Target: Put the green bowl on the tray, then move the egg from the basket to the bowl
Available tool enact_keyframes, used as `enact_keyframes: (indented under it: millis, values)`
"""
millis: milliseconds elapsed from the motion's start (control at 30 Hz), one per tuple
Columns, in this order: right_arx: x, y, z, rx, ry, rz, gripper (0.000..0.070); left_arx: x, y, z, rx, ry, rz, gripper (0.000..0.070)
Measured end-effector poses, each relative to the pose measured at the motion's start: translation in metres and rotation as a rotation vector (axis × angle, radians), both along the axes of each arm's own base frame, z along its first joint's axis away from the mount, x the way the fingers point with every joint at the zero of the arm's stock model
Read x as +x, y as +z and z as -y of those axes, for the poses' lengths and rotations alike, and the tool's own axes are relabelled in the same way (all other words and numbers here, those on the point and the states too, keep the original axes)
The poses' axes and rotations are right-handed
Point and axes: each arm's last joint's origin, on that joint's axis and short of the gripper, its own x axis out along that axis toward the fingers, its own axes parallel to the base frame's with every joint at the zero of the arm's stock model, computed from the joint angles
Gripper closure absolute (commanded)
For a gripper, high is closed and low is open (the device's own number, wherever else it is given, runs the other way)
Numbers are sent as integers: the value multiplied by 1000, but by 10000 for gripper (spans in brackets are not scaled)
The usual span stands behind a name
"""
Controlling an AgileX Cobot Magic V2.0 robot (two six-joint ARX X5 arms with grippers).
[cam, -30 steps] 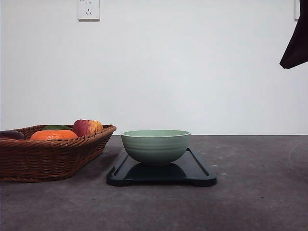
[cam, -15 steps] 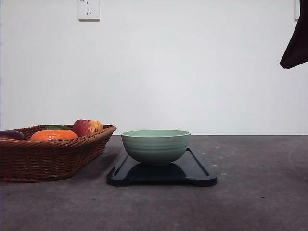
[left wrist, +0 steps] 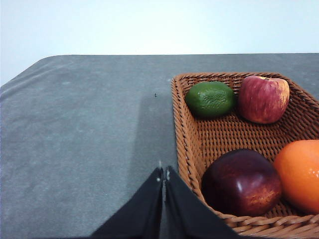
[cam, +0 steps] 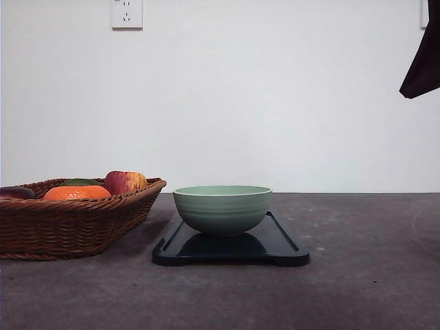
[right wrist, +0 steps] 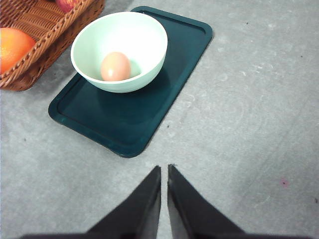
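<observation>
Nothing on the table has moved. The egg [right wrist: 115, 66] lies in the green bowl [cam: 222, 208] on the tray [cam: 282, 242]; both grippers' fingers [left wrist: 163, 175] [right wrist: 164, 172] are closed, empty. Little risk remains beyond an arm nudging the bowl.

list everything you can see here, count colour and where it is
bowl: 1, pale green, standing on the tray at the end nearer the basket
egg: 1, brownish pink, lying inside the bowl
tray: 1, dark blackish, on the table beside the basket
basket: 1, brown wicker, on the table at the left
red-yellow apple: 1, in a far corner of the basket
dark red apple: 1, in the basket next to the orange
orange: 1, orange, in the basket
lime: 1, green, in the basket beside the red-yellow apple
table: 1, dark grey
wall socket: 2, white, on the wall
left gripper: 1, black, shut, above the table at the basket's edge
right gripper: 1, black, shut, above bare table near the tray
</observation>
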Motion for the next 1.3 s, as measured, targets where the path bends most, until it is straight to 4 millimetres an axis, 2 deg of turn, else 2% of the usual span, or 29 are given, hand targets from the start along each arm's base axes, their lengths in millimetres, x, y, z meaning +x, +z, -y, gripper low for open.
enact_keyframes:
  millis: [567,767,833,1033,1167,1300]
  values:
    - [-1,0,1,-6,-3,6,685,0,0,0,0,0,-1,700]
    - [-6,2,15,-46,-43,198,685,0,0,0,0,0,-1,700]
    - [-6,-7,23,-40,-87,281,685,0,0,0,0,0,-1,700]
    - [-16,-53,46,-20,-249,491,685,0,0,0,0,0,-1,700]
    - [-27,-80,56,-27,-320,531,685,0,0,0,0,0,-1,700]
    - [-33,-98,60,-28,-358,566,685,0,0,0,0,0,-1,700]
